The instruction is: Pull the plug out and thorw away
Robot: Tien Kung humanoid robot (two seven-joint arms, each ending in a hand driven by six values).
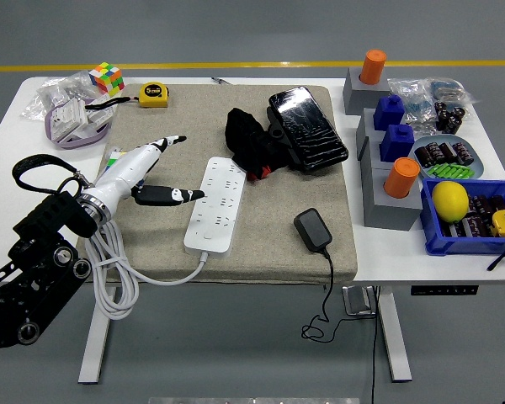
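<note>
Plug (312, 229) already out, lying on the mat right of the power strip (215, 204) | your left hand (148, 172) empty, fingers spread beside the strip | throwing away remains

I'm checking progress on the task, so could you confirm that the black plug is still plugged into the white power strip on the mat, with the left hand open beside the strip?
Not quite: the head view shows the black plug lying loose on the mat, to the right of the white power strip, not plugged into it. The left hand is indeed open beside the strip.
</note>
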